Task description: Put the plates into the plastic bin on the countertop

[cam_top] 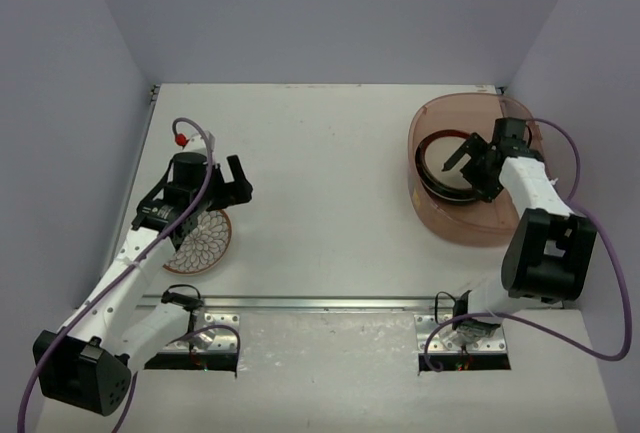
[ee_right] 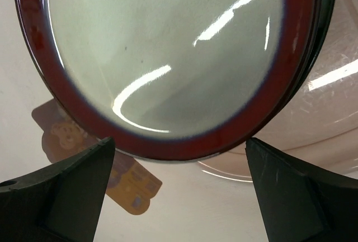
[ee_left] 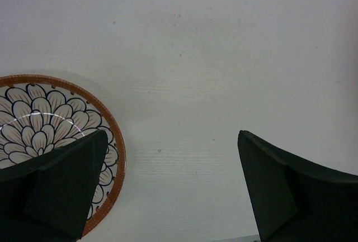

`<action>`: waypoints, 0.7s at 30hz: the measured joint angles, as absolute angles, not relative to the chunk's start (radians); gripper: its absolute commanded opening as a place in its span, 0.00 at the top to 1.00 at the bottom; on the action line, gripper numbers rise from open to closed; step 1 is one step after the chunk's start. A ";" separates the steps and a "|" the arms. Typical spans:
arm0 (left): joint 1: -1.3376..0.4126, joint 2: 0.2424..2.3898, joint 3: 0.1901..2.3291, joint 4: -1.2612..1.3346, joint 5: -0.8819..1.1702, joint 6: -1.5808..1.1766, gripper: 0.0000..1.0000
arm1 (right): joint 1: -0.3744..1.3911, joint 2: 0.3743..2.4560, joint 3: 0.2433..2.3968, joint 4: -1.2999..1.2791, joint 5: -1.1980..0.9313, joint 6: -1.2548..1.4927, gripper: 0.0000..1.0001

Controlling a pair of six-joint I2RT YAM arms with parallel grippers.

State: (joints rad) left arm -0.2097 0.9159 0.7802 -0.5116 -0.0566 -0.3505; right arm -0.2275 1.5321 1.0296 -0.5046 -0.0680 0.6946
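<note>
Hovering over the plastic bin (cam_top: 500, 225), the right pincer (cam_top: 463, 169) stood spread, empty, just above the maroon-rimmed plate (ee_right: 168, 46) that topped the stacked plates (cam_top: 432, 183) inside. Far left of the bin, the left pincer (cam_top: 240, 181) hung spread beside the petal-pattern plate (cam_top: 202, 245) on the tabletop (cam_top: 330, 173).

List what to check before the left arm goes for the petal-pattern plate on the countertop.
1. Right gripper open, holding nothing: ok.
2. Maroon-rimmed plate lying inside the plastic bin: ok.
3. Left gripper open: ok.
4. Left gripper centred over the petal-pattern plate: not ok; the plate sits off to one side, with only one finger over its rim.
5. Room for a finger under that plate's rim, which lies flat on the countertop: cannot tell.
</note>
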 measured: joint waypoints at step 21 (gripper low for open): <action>-0.210 0.996 1.012 -0.824 -0.486 -0.684 0.00 | 0.051 0.949 1.093 -0.426 -0.402 0.627 0.01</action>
State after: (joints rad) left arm -0.2096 0.9958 1.0123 -0.8238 -0.4863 -0.6842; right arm 0.0511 0.9490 1.0934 -0.4258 -0.4023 0.6265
